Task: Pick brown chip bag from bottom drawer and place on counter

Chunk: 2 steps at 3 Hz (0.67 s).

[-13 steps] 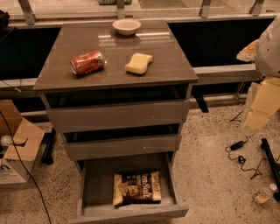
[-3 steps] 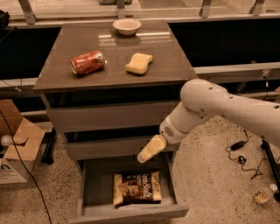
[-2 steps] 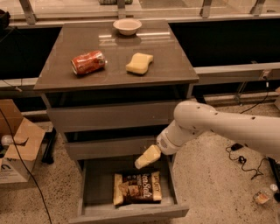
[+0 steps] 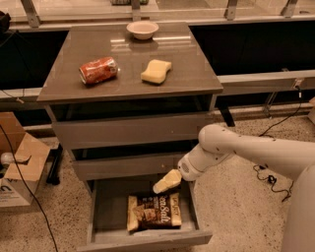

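Brown chip bag (image 4: 154, 212): lying flat inside the open bottom drawer (image 4: 147, 241). Claw (image 4: 167, 181): poised over the drawer, just above the bag's top edge; whether wide or narrow, cannot tell. Worktop (image 4: 130, 56): carries red can (image 4: 98, 70), yellow sponge (image 4: 156, 71), bowl (image 4: 142, 29).

floor: pale speckled stone-like floor (image 4: 231, 216)
back: black panels (image 4: 256, 49) under a grey ledge (image 4: 98, 23) carrying slanted metal posts (image 4: 230, 10)
right: grey horizontal rail (image 4: 266, 81); thin black cables (image 4: 268, 179) on the floor
left: open brown cardboard box (image 4: 22, 162) on the floor
furniture: grey three-drawer cabinet (image 4: 128, 130), centre
light: warm, dim
gripper: cream gripper (image 4: 167, 181) low, in front of the cabinet
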Tool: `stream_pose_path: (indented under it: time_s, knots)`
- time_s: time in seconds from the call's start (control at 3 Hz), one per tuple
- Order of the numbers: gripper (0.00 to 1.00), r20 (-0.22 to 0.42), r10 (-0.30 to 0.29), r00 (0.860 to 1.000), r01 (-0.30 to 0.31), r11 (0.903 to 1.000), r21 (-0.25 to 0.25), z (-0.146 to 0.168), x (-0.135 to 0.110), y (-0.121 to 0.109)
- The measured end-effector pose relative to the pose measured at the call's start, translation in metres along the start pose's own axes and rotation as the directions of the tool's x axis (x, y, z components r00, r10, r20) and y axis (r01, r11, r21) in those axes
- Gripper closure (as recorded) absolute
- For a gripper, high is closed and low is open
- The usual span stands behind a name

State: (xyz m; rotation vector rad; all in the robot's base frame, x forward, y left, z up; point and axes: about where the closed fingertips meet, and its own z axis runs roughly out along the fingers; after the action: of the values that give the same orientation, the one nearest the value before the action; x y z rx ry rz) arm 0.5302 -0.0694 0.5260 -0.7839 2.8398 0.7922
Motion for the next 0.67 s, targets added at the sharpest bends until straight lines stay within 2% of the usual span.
stream_pose_path:
  time_s: [0.33,0.67]
  knots:
    - [0.00,0.023,0.102,0.994,-0.103,0.9947,0.003,0.023,-0.009,-0.017]
    - [0.00,0.045,0.217,0.975,-0.217,0.9762,-0.004,0.061,-0.009,-0.044]
